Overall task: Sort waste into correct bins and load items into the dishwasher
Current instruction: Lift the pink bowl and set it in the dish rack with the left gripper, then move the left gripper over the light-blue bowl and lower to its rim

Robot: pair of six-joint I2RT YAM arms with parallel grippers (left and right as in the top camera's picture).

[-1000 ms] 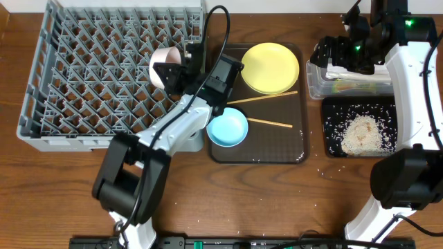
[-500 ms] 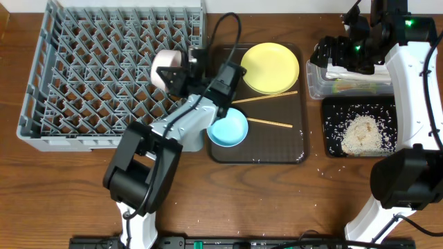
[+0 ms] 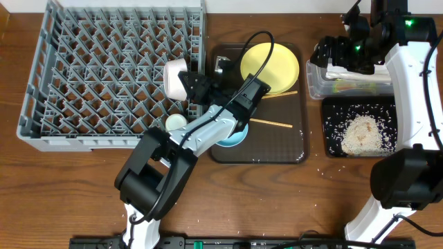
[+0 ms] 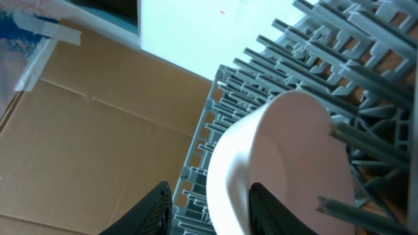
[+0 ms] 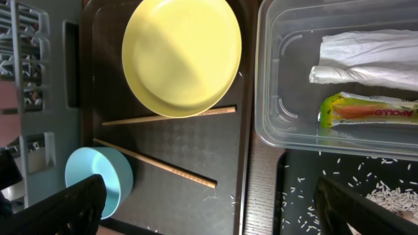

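Observation:
My left gripper (image 3: 185, 81) is part open around the rim of the white bowl (image 3: 174, 77), on edge over the right side of the grey dish rack (image 3: 97, 76); in the left wrist view the bowl (image 4: 274, 163) sits between my fingers (image 4: 212, 212). A small white cup (image 3: 175, 122) lies in the rack. The yellow plate (image 3: 270, 66), blue bowl (image 3: 235, 133) and chopsticks (image 3: 271, 124) lie on the brown tray. My right gripper (image 3: 332, 54) is open (image 5: 222, 215) above the clear tub (image 3: 315, 83), which holds the napkin (image 5: 366, 59) and wrapper (image 5: 369, 111). Rice lies in the black tray (image 3: 360, 131).
The dark brown serving tray (image 3: 291, 146) sits between the rack and the bins. My left arm crosses the tray's left edge and covers part of the blue bowl. Loose rice grains lie on the table near the black tray (image 3: 320, 169).
My left gripper has carried the white bowl right and slightly nearer, toward the rack's right edge. The small white cup in the rack is now uncovered. The right arm has not moved.

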